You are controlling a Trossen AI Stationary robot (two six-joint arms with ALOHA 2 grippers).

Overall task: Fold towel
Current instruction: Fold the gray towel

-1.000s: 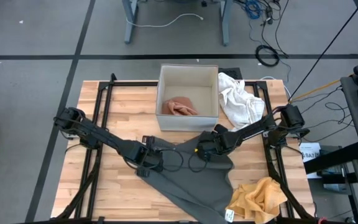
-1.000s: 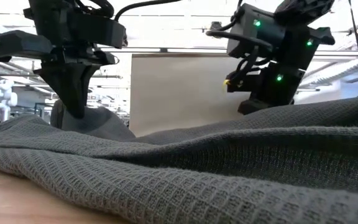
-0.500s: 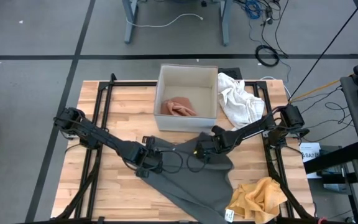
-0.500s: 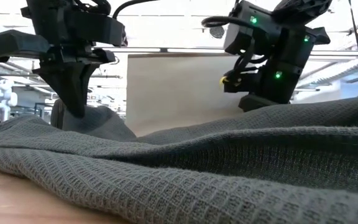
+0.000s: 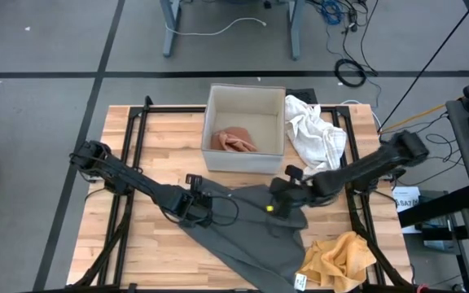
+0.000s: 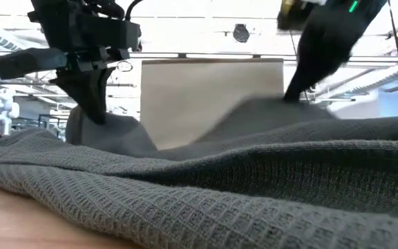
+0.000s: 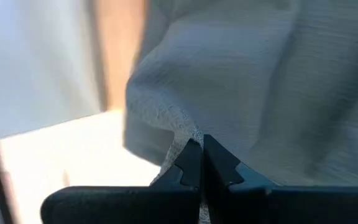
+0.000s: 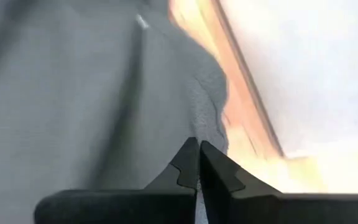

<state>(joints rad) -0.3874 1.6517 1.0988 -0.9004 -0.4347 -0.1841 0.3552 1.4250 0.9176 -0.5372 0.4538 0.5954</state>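
Observation:
A dark grey towel (image 5: 255, 236) lies crumpled across the near middle of the wooden table. My left gripper (image 5: 196, 209) is shut on its far left part, low over the table. My right gripper (image 5: 278, 204) is shut on its far right part and stands higher. In the low view the towel (image 6: 199, 187) fills the foreground and rises to a peak under each gripper. The rest of it lies on the table in loose folds. My left gripper pinches a bunched fold at the towel's far left edge (image 7: 182, 134) between its two fingertips, slanting steeply down from above. That part is raised into a small hump (image 6: 109, 131); the cloth around it stays on the table. My right gripper pinches the towel's far right edge (image 8: 201, 127) between its fingertips, slanting down from the table's right. The edge is pulled up into a peak (image 6: 268, 107) below the fingers, and the cloth slopes away from it to the table.
A white open box (image 5: 247, 163) holding a pink cloth (image 5: 234, 140) stands just beyond the towel. A white cloth (image 5: 316, 134) lies to its right. A yellow cloth (image 5: 339, 256) lies at the near right corner. Bare wood shows at the near left.
My right gripper has gone up and a little toward the table's right and near edges, taking the towel's far right edge with it. That edge now stands up in a peak, while the rest stays on the table. My left gripper has kept its place.

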